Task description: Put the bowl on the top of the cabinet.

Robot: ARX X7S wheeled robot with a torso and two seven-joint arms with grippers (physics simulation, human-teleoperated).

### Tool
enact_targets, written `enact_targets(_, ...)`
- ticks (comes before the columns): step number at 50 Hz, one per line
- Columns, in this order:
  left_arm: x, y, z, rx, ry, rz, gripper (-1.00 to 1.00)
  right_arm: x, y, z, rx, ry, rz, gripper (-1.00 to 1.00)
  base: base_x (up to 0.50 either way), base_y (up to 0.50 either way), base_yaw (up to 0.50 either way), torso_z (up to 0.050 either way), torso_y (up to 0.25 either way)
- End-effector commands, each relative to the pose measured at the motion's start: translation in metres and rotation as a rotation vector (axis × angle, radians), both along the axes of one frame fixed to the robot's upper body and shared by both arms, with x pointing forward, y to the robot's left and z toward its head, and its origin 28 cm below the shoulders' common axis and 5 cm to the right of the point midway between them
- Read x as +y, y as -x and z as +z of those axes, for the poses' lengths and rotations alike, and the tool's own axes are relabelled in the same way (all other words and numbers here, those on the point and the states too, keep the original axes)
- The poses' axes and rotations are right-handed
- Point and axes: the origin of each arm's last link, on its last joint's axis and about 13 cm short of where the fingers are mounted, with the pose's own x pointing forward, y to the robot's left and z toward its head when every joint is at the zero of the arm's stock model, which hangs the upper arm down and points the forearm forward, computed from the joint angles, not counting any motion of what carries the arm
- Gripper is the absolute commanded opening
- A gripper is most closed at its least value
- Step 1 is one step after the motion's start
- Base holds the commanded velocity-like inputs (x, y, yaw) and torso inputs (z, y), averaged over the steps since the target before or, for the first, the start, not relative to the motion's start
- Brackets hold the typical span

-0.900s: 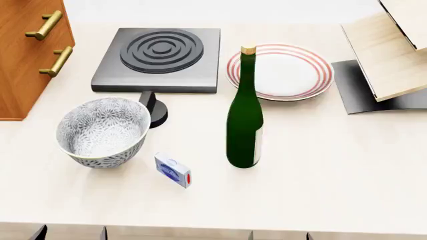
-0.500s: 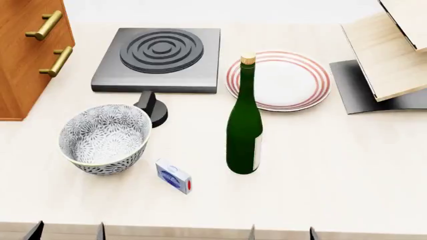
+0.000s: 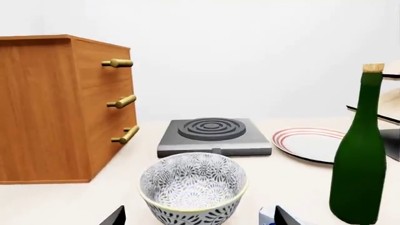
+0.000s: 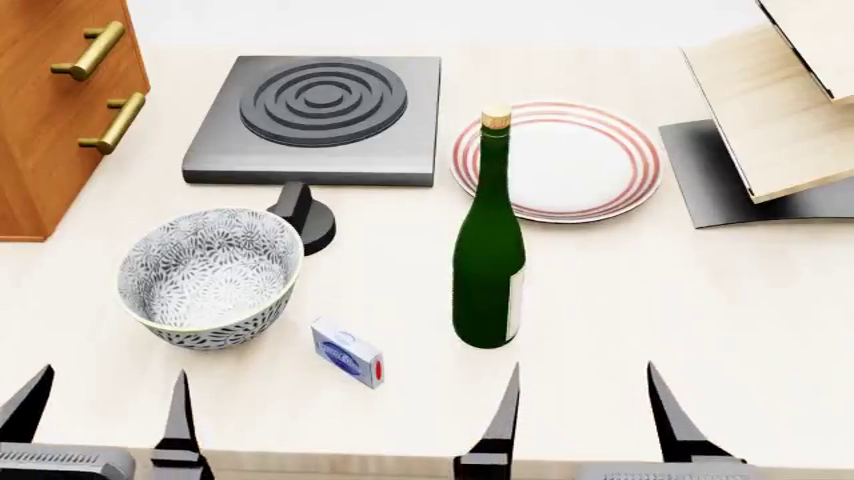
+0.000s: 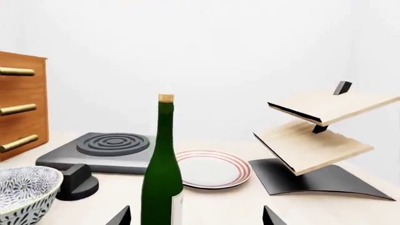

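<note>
The bowl (image 4: 210,277) is sitting on the counter near the cabinet (image 4: 60,105). Both grippers, left (image 4: 103,412) and right (image 4: 585,408), are hovering wide-spread and empty, short of the bowl.

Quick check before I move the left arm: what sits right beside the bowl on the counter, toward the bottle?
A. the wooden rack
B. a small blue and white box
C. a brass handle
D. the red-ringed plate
B: in the head view a small blue and white box lies on the counter just beside the bowl, between it and the green bottle.
</note>
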Motion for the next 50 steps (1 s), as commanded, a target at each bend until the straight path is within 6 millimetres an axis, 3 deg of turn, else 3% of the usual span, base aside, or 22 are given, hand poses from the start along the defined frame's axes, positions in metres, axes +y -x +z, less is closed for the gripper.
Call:
enact_targets(1, -0.0005, 0.0018, 0.0137, -0.029, -0.001, 0.003, 1.00, -0.0003, 0.0011, 0.0114, -0.032, -0.009, -0.013, 1.00, 0.00, 0.00, 0.00, 0.000, 0.000)
enact_targets(10, 0.0011, 0.0029, 0.0167, -0.039, 0.000, 0.010, 1.00, -0.0016, 0.0026, 0.0090, -0.048, -0.018, -0.018, 1.00, 0.00, 0.02, 0.00, 0.000, 0.000)
enact_targets(38, 0.0022, 0.0072, 0.0163, -0.043, 0.009, 0.012, 1.00, 0.0017, 0.0070, 0.0095, -0.069, -0.009, -0.005, 1.00, 0.00, 0.34, 0.00, 0.000, 0.000)
enact_targets(50, 0.0026, 0.0082, 0.0168, -0.045, 0.008, 0.013, 1.00, 0.0017, 0.0067, 0.0091, -0.067, -0.011, -0.010, 1.00, 0.00, 0.04, 0.00, 0.000, 0.000)
